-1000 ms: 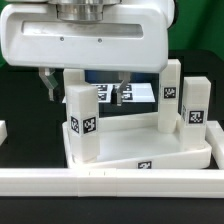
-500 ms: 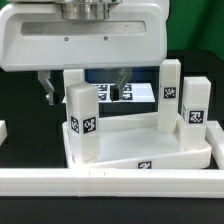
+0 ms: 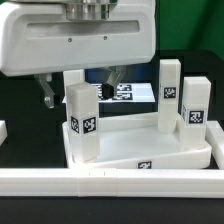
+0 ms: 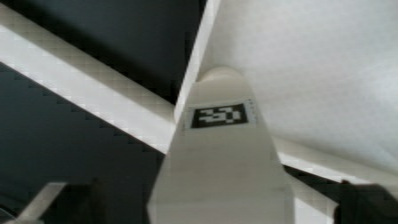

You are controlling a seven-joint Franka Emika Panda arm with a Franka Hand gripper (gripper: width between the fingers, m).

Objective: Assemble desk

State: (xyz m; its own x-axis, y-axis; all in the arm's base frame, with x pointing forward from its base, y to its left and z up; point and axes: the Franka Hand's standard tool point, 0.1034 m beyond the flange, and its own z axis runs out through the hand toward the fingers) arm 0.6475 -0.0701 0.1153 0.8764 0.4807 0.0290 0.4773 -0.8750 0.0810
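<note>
The arm's large white housing [image 3: 75,45] fills the upper left and centre of the exterior view and hides much of what lies behind it. Below its lower edge two dark fingers hang down: one at the left [image 3: 47,93] and one near the centre [image 3: 113,78]. The gripper [image 3: 80,86] stands wide open, fingers well apart, with nothing gripped between them; the front left leg [image 3: 74,80] rises in the gap, and contact cannot be made out.

The desk tabletop [image 3: 150,158] lies in the lower half of the frame, a white tray with a raised rim, one tag showing on its front wall. Four white block legs stand upright on it. The front left leg [image 3: 82,122] is in full view with a tag on its face. The rear left leg is mostly covered by the front one and the housing. On the right stand a tall leg [image 3: 169,95] and, just beside it, a shorter one [image 3: 193,108], both tagged.

Behind the legs, the marker board [image 3: 135,95] shows only in a small patch. A long white rail [image 3: 110,181] runs across the bottom of the frame, cut off at both edges.

The wrist view is blurred: a tagged leg [image 4: 222,150] fills the centre, with dim grey fingertips [image 4: 50,197] at the lower corners.
</note>
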